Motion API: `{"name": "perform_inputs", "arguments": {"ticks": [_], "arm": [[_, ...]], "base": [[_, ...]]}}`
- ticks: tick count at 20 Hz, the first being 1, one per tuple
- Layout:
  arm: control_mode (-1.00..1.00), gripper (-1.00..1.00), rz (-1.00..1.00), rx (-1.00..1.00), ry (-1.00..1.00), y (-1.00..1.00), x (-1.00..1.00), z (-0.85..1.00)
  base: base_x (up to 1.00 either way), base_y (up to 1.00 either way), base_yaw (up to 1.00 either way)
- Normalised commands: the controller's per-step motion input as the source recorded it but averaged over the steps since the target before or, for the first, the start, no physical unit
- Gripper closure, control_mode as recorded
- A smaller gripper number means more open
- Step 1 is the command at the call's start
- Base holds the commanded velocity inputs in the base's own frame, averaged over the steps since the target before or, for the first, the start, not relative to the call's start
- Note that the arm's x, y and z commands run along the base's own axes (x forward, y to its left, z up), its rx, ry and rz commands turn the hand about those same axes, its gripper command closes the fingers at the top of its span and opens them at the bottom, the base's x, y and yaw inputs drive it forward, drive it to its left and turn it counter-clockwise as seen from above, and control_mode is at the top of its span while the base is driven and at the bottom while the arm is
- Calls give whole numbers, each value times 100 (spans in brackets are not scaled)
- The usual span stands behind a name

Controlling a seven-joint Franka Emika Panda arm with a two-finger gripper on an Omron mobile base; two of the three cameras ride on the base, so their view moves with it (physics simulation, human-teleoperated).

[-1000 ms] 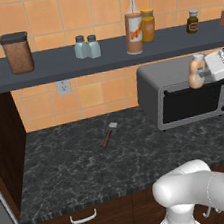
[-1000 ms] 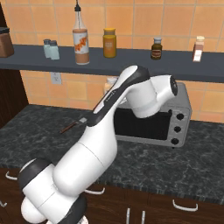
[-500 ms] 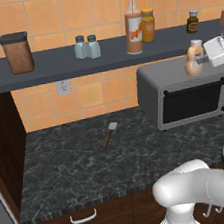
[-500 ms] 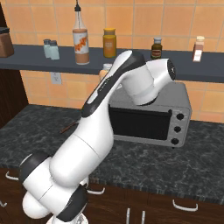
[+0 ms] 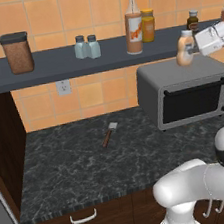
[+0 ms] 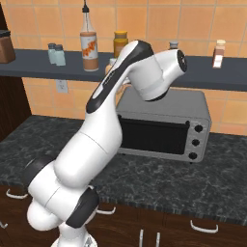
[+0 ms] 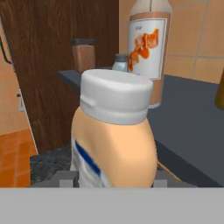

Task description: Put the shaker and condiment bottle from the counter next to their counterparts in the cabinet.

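At the upper right of the left base view, the condiment bottle [image 5: 184,48] is clamped in the gripper [image 5: 192,48], raised higher than a second ago to the cabinet [image 5: 52,66] edge, above the boxy grey toaster oven [image 5: 186,89]. Smooth peach plastic is topped by a white cap.

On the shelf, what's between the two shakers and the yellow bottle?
In the left base view, the tall pourer bottle stands between the shakers and the yellow bottle, close beside the yellow bottle; the shelf is otherwise bare there.
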Motion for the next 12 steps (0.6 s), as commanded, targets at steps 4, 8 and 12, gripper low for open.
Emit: {"name": "perform_inputs", "arguments": {"ticks": [4, 8, 12], "arm": [[-100, 100, 0, 0, 0, 8, 40, 2], [-100, 100, 0, 0, 0, 3, 25, 24], [-100, 100, 0, 0, 0, 0, 24, 26]], "base": [[0, 0, 0], [0, 0, 0], [0, 0, 0]]}}
